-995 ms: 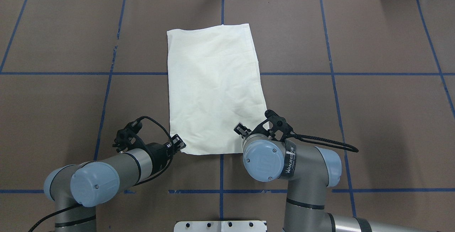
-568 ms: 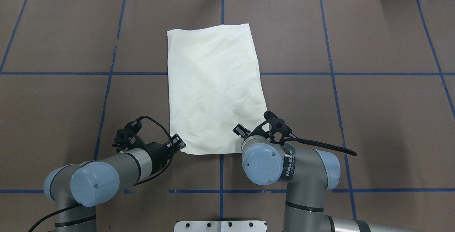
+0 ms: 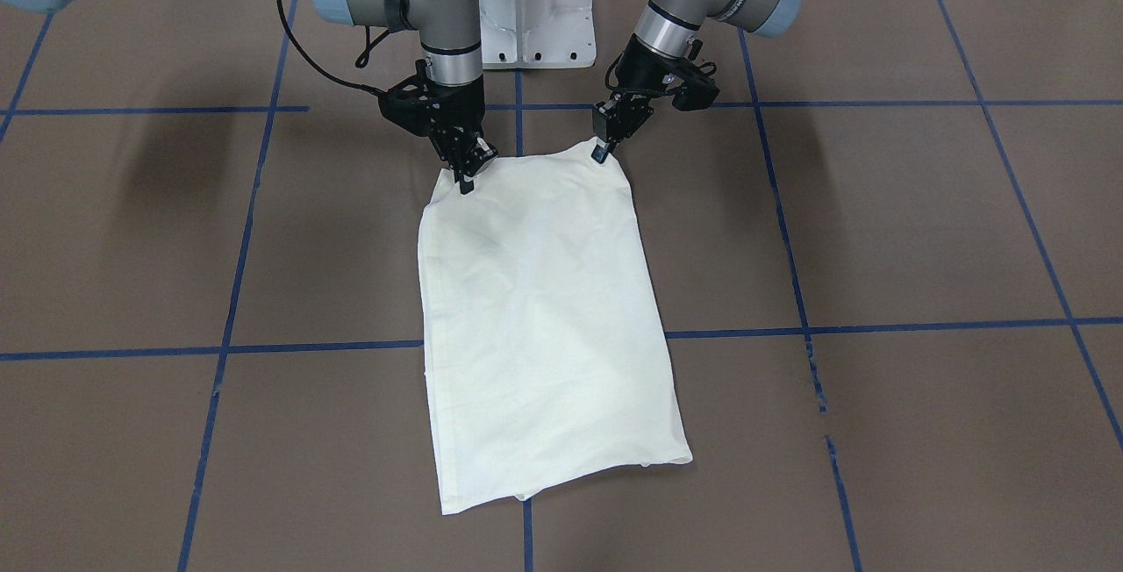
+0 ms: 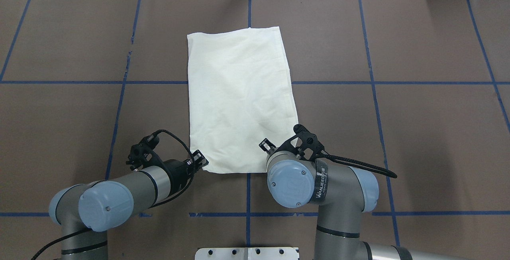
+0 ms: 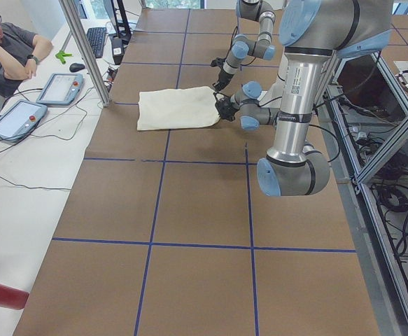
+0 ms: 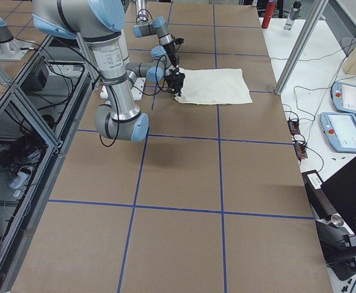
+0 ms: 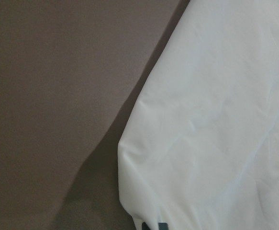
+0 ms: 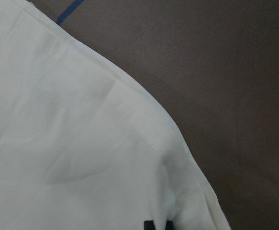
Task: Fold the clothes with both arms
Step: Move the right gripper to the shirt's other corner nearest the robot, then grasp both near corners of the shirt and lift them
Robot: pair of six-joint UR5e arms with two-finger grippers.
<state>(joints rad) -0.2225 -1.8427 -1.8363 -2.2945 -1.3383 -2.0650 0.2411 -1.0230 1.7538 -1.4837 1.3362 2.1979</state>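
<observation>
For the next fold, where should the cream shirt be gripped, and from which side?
Grip the shirt at the two corners of its short edge nearest the robot, coming from the robot's side. It lies flat as a long rectangle, so those corners lift its width evenly. The left gripper and right gripper are there.

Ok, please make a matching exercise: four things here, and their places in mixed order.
1. cream folded shirt
2. black left gripper
3. black right gripper
4. white metal base

a. shirt's near corner, robot's right
b. flat at the brown table's middle
c. table's edge on the robot's side
d. shirt's near corner, robot's left

Pairs: 1-b, 2-d, 3-a, 4-c.
</observation>
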